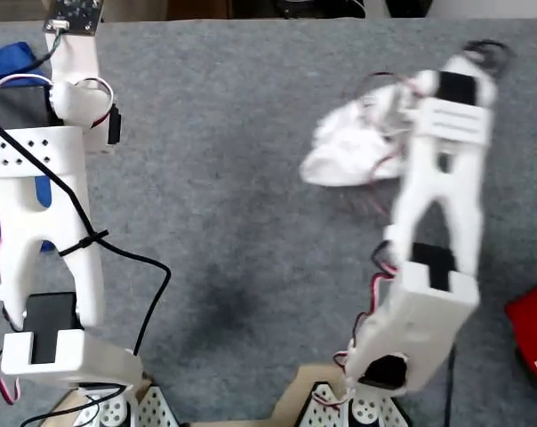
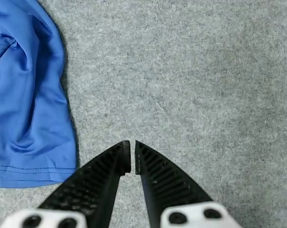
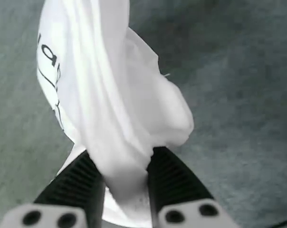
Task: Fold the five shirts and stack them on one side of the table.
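Right gripper [image 3: 122, 159] pinches the white shirt [image 3: 110, 95]; I'd lift it clear and spread it flat before folding. Left gripper [image 2: 130, 156] sits closed, empty, beside the blue shirt [image 2: 24, 95].

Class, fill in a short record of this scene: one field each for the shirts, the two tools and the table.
white shirt: bunched, unfolded, gripped by right tool
blue shirt: unfolded, lying on table
left tool: shut, empty, beside blue shirt
right tool: shut on white shirt
table: grey, fuzzy cover
red item: at table edge
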{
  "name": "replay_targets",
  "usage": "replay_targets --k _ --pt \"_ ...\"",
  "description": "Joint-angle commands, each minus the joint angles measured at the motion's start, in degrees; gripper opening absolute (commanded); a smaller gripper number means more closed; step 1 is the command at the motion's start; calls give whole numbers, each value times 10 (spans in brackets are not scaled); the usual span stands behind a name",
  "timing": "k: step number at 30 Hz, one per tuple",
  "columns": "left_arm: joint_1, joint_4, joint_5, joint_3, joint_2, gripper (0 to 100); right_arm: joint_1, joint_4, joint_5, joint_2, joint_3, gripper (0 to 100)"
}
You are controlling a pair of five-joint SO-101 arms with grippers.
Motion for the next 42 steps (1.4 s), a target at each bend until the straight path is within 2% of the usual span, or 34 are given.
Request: replay_targets --k 1,6,12,21,33,42 --pt "-4 -10 -4 0 -23 41 95 40 28 -7 -55 5" --pt "-4 -10 -4 0 -23 41 228 98 75 -7 -106 5" --pt "-2 -9 -4 0 -23 41 378 111 128 -8 -144 5" --pt "0 -8 -4 0 -23 41 541 111 198 -74 -147 5" --pt "34 -9 9 26 -24 41 679 109 256 -119 -53 5" --pt "40 -6 27 22 -25 40 689 108 289 -123 -29 9"
